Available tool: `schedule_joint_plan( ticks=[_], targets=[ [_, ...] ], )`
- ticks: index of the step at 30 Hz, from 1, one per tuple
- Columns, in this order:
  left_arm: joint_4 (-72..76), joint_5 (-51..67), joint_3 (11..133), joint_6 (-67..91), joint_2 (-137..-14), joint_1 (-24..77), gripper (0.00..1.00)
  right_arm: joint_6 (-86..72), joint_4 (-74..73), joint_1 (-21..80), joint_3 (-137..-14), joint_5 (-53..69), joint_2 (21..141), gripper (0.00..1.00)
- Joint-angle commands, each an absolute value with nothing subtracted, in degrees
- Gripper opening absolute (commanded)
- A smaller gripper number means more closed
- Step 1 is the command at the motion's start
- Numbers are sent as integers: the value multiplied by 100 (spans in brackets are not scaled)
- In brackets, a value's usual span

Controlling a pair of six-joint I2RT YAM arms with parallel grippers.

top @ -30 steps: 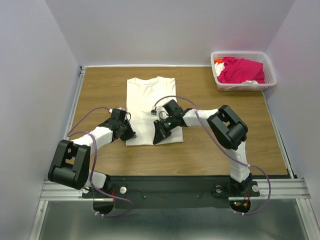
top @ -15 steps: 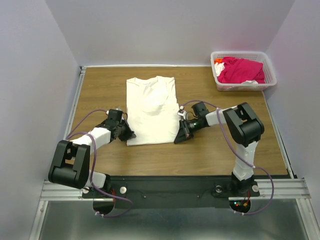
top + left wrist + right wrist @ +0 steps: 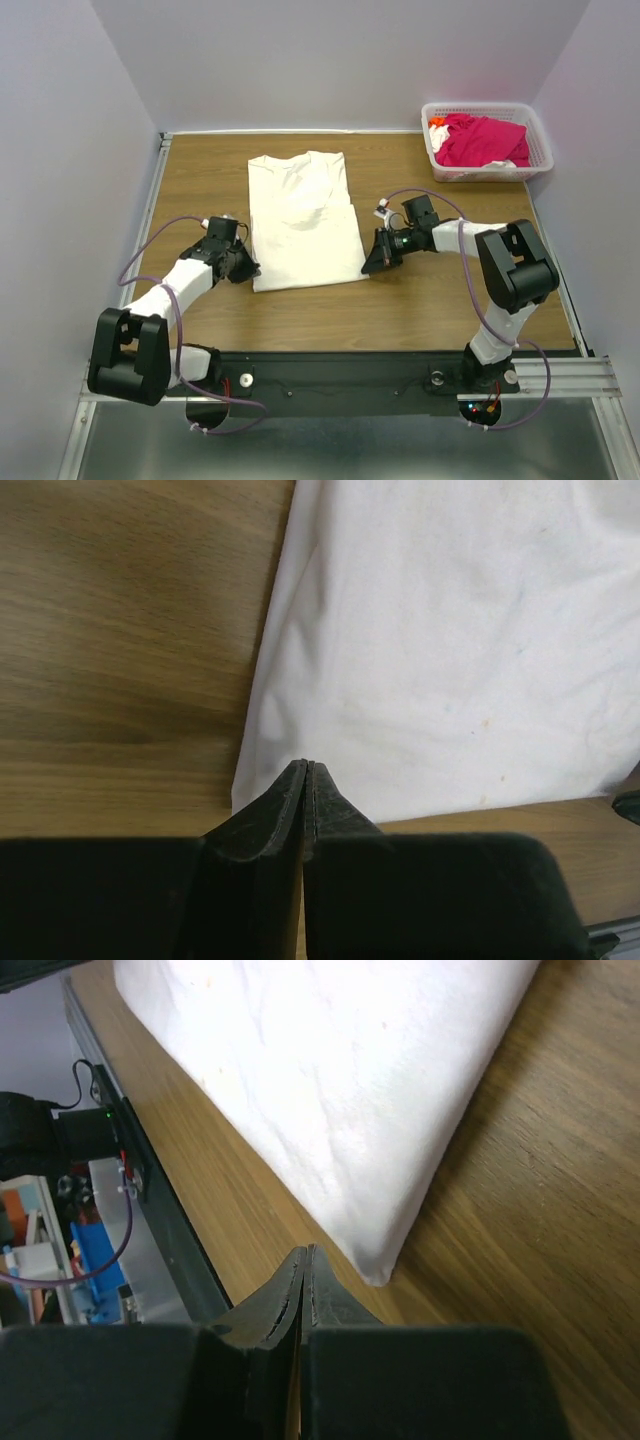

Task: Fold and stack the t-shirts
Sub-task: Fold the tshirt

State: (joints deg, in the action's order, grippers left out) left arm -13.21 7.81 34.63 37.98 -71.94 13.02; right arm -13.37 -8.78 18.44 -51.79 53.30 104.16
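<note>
The folded white shirt point(image 3: 303, 220) lies flat on the table point(image 3: 200, 180). The left gripper point(image 3: 246, 268), fingers pressed together, sits at its near-left corner. The right gripper point(image 3: 370, 266), likewise closed on nothing, sits just beside its near-right corner. The pink shirt point(image 3: 482, 140) lies in the far-right basket point(image 3: 480, 105).

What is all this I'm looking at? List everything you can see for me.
off-white t-shirt: one, off-white, folded flat at the middle of the table
pink t-shirt: one, magenta, bunched in the basket
orange item: one, orange, at the basket's left end; too small to identify
basket: one, white plastic lattice, far right corner of the table
table: one, brown wood, under everything
left gripper: one, black, shut, at the off-white t-shirt's near left corner
right gripper: one, black, shut, beside its near right corner
</note>
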Motion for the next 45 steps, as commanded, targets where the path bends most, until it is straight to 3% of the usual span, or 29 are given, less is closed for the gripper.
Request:
schedule_joint_plan(
  ticks=[1,9,20,23,24,26,31,32,35,45],
  targets=[
    [-2125,388,3937,3507,-6777,1336,13,-1485,-852,1863,-5273,5080,9924,2],
    [-2241,475,3674,3489,-7136,1406,3,-1573,-870,1881,-5335,4957,9765,2],
    [-2961,-325,4051,3568,-7805,1881,3,-1740,-1028,1907,-5256,4142,9466,3],
    [-3181,-614,4262,3612,-7560,1881,11,-1819,-1247,1968,-5352,3666,9282,8],
    [-3321,-694,4315,3630,-7358,1881,23,-1837,-1309,2004,-5379,3500,9229,9],
    [-3453,-861,4412,3665,-7199,1881,37,-1898,-1537,2153,-5475,3027,9062,17],
    [-3323,-704,4342,3735,-7216,1890,52,-2442,-1784,2469,-5502,1858,8833,58],
    [-3270,-677,4316,3761,-7225,1898,54,-2548,-1862,2513,-5502,1707,8816,61],
    [-2981,-581,4263,3849,-7312,2047,59,-2917,-1968,2794,-5520,1163,8763,66],
    [-2672,-712,4157,3885,-7831,2171,55,-3217,-2311,3225,-5633,194,8850,64]
  ],
)
